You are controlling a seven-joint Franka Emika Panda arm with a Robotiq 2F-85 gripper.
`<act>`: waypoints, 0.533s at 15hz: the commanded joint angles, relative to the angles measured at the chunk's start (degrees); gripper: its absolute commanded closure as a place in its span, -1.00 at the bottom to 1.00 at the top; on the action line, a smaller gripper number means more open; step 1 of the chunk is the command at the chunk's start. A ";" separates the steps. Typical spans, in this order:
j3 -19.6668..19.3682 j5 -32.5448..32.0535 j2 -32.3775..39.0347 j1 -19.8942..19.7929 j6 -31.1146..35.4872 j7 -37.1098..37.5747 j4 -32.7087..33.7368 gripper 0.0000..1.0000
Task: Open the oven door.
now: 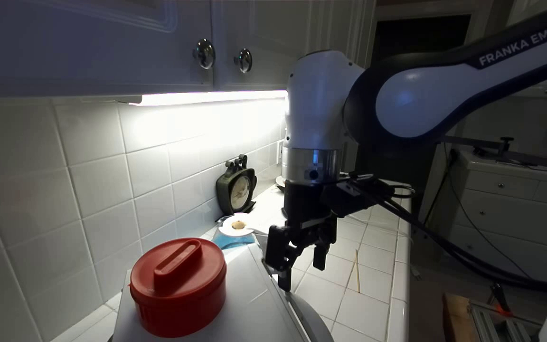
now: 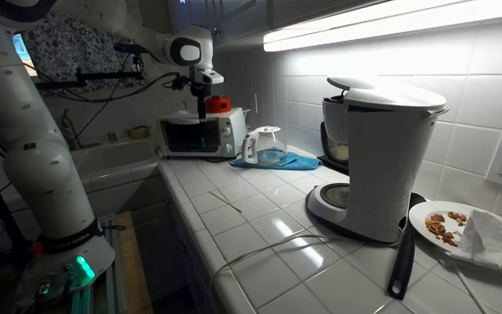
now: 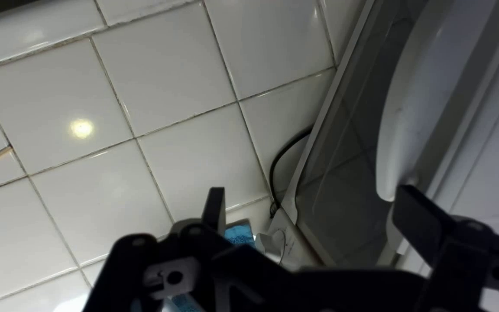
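The oven is a white toaster oven [image 2: 235, 126] on the counter. Its dark glass door [image 2: 185, 139] looks shut; the glass also shows in the wrist view [image 3: 345, 190]. The white curved door handle [image 3: 422, 99] runs along the door's top edge and also shows in an exterior view [image 1: 309, 314]. My gripper [image 3: 319, 212] points down at the oven's front top edge, fingers apart and nothing between them. In the wrist view one finger is at the handle's near end and covers part of it; touching cannot be told. The other finger is out over the counter. The gripper shows in both exterior views [image 1: 302, 270] [image 2: 202, 117].
A red lidded container [image 1: 178, 289] stands on the oven top. A glass carafe [image 2: 273, 146] sits on a blue cloth [image 2: 301, 161] beside the oven. A white coffee maker [image 2: 381, 174], a plate [image 2: 421, 213] and a thin stick [image 2: 225, 202] are on the counter. Cabinets hang above.
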 commanded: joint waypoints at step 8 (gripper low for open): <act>-0.30 4.83 1.82 0.74 -2.94 4.88 2.32 -1.00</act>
